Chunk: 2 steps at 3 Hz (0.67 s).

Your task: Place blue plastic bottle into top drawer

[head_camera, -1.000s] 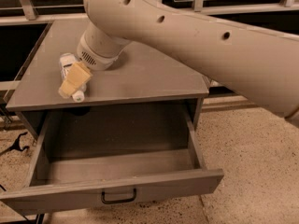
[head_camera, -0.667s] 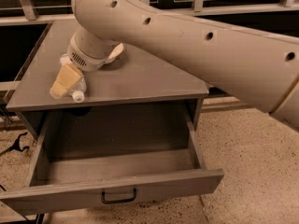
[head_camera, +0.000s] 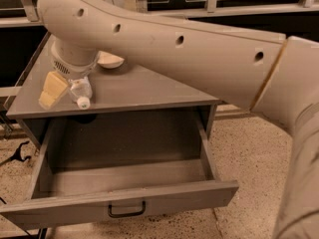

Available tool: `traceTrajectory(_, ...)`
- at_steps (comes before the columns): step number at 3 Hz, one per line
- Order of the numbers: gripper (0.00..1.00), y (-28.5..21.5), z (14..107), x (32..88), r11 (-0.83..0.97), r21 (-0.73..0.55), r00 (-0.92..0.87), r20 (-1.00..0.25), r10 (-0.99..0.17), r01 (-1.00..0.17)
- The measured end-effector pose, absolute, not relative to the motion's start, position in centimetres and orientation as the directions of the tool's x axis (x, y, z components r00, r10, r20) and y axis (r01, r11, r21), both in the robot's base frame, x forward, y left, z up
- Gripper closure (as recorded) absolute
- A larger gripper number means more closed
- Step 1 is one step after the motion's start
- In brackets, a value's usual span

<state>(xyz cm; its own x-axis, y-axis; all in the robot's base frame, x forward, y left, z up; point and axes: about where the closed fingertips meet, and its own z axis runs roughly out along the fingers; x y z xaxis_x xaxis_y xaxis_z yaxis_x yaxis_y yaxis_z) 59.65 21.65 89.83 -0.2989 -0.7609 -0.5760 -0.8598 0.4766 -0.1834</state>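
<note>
- The blue plastic bottle (head_camera: 79,89) is small and clear, with a white cap (head_camera: 83,102) pointing down and forward. Its pale label is hard to make out under the wrist.
- The gripper (head_camera: 67,91) hangs over the front-left part of the grey cabinet top (head_camera: 149,88) and is open near the bottle. One tan finger (head_camera: 52,88) hovers to the left of the bottle. The other finger is hidden behind the bottle and the wrist.
- The bottle lies tilted on the cabinet top, and its cap reaches just about to the cabinet top's front edge.
- The top drawer (head_camera: 149,200) is pulled fully open, below the gripper and nearer the camera. Its dark bar handle (head_camera: 127,210) sits at the centre of the front panel.
- A white bowl (head_camera: 110,59) stands on the cabinet top behind and to the right of the gripper, partly covered by the arm.
- Since 0.7 s ago the arm's bend has swung left and the tan finger has moved left, so more of the bottle's body shows.
- The cap is in nearly the same spot by the front edge, and the drawer is as open as before.
</note>
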Motion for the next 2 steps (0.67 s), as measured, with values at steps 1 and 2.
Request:
traceTrajectory(1, 0.00, 22.1, 89.3, 59.8, 0.499, -0.204, -0.328, -0.541, -0.774, -0.842)
traceTrajectory(2, 0.00, 21.9, 88.2, 60.0, 0.527, -0.227, -0.366, -0.501, -0.784, -0.819)
